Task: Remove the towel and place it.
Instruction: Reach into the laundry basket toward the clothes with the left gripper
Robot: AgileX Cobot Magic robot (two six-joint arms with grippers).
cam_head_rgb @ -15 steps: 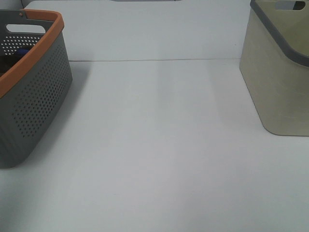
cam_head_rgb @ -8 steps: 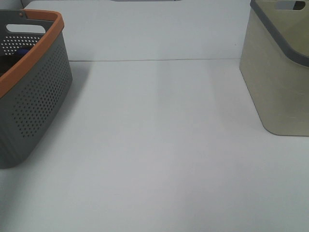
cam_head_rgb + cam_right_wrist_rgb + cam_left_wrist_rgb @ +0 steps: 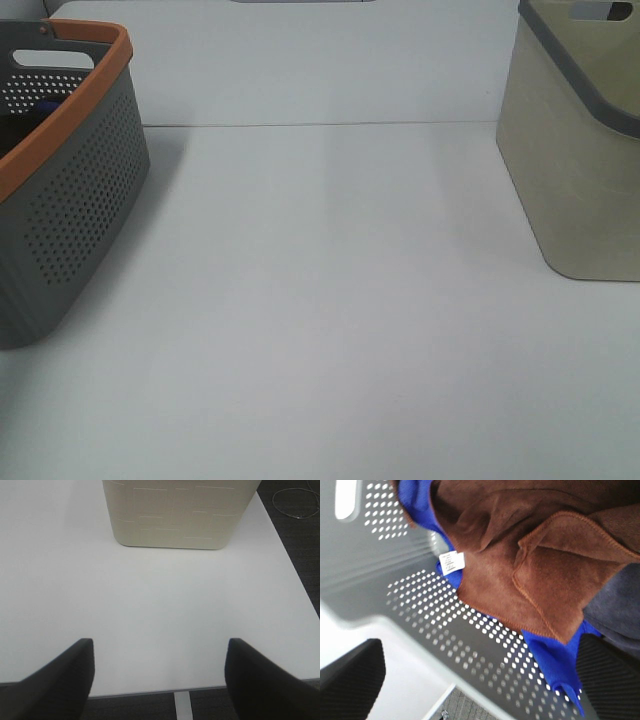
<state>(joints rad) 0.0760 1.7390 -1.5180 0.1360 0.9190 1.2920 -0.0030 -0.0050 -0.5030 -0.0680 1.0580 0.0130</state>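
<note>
The dark brown plush towel [image 3: 530, 555] lies crumpled inside the grey perforated basket [image 3: 395, 595], with its small white tag [image 3: 452, 562] at one edge. It rests on a blue cloth [image 3: 555, 660]. My left gripper [image 3: 480, 650] is open, over the basket's wall and short of the towel, holding nothing. My right gripper [image 3: 160, 647] is open and empty over the white table [image 3: 160, 595], facing the beige basket [image 3: 177, 512]. In the exterior high view neither gripper shows and the towel is hidden inside the grey basket [image 3: 70, 200].
The grey basket has an orange rim [image 3: 75, 110] and stands at the table's left. The beige basket with a grey rim [image 3: 580, 170] stands at the right. A dark grey cloth [image 3: 615, 610] lies beside the towel. The table's near edge [image 3: 150, 690] borders dark floor.
</note>
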